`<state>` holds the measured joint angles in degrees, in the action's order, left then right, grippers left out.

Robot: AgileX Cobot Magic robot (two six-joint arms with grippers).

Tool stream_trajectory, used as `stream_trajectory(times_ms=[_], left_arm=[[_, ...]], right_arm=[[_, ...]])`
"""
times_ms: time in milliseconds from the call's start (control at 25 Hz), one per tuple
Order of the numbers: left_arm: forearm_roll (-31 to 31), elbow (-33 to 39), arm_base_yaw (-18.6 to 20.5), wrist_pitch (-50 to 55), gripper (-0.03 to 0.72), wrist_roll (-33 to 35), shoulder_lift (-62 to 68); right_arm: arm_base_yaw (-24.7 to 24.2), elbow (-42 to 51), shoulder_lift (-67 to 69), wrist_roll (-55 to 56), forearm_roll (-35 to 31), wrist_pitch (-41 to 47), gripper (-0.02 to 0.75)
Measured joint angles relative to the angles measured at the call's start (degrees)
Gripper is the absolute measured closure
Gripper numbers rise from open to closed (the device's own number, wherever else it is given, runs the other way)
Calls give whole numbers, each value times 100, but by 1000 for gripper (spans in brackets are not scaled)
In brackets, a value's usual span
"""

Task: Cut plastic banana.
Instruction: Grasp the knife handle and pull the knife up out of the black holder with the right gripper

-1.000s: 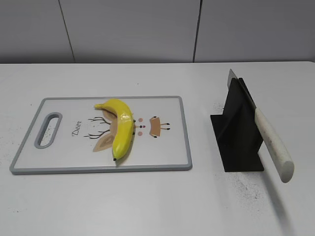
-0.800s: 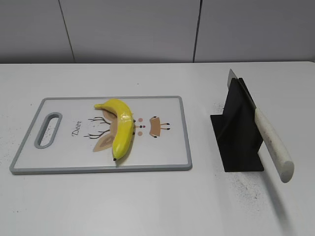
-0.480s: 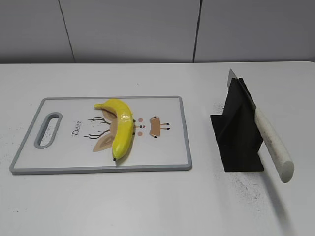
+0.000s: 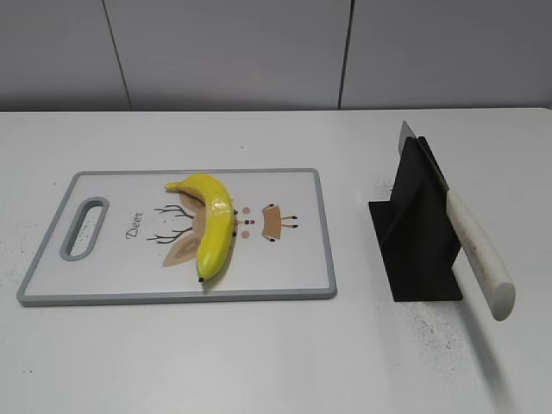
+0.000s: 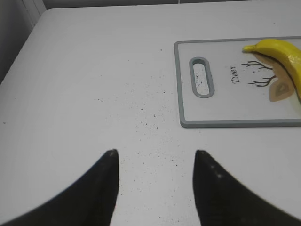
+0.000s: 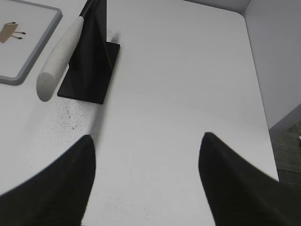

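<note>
surface (image 4: 259, 362): white, dark specks scattered near the stand and the board
wall (image 4: 233, 52): grey panels behind

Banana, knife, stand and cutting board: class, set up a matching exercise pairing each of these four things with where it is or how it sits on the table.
Things:
1. banana
2. knife
3. stand
4. cutting board

Places or states:
A. flat on the table, handle hole at its left end
B. lying on the deer picture
C. upright on the table, right of the board
D. slotted at a slant, white handle sticking out toward the camera

Pairs: 1-B, 2-D, 3-C, 4-A
</note>
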<state>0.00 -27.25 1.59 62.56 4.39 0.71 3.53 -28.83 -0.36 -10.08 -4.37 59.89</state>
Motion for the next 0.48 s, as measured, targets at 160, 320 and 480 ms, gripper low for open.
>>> stream_trajectory(times_ms=[160, 320, 480], left_arm=[[0, 0, 0, 0, 198, 0, 0], [0, 0, 0, 0, 198, 0, 0], [0, 0, 0, 0, 198, 0, 0]], right_arm=[[0, 0, 0, 0, 0, 0, 217], [0, 0, 0, 0, 0, 0, 217], [0, 0, 0, 0, 0, 0, 217]])
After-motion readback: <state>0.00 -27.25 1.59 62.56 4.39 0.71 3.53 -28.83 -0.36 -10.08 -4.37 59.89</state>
